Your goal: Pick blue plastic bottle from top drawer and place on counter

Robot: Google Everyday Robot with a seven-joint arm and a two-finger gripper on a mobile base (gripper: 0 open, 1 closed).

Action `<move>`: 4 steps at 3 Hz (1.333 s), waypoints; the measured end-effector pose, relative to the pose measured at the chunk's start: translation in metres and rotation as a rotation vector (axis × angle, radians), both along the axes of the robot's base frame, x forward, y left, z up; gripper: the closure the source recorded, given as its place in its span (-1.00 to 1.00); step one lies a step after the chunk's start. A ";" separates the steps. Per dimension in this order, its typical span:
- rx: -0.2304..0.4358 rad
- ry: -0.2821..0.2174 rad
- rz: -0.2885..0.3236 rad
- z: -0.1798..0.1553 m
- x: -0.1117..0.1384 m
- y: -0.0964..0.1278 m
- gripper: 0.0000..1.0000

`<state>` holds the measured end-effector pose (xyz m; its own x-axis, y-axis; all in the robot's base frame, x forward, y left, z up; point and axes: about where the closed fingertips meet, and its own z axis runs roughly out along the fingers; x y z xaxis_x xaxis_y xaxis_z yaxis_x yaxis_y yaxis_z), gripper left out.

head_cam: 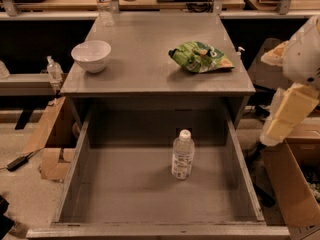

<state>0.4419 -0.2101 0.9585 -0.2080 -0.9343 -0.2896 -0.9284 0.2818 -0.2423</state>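
The blue plastic bottle (183, 155), clear with a white cap and a pale label, stands upright on the bare bottom of the open top drawer (125, 189), right of its middle. The grey counter (145, 59) lies above and behind the drawer. White and cream segments of my arm (295, 99) show at the right edge, beside the cabinet and well right of the bottle. My gripper is in view there, open.
A white bowl (91, 55) sits at the counter's left and a green snack bag (200, 56) at its right. Another clear bottle (103, 1) stands at the back. A pump bottle (54, 71) stands left of the cabinet. Cardboard boxes sit on the floor on the right (295, 184) and left (52, 144).
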 end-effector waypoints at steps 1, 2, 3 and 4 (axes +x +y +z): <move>0.240 -0.004 0.050 -0.087 -0.006 0.011 -1.00; 0.443 -0.089 0.068 -0.120 0.011 0.029 -1.00; 0.510 -0.123 0.066 -0.108 0.016 0.040 -1.00; 0.510 -0.123 0.066 -0.108 0.016 0.040 -1.00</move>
<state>0.4581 -0.1705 0.8505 -0.0895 -0.6779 -0.7297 -0.9213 0.3347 -0.1979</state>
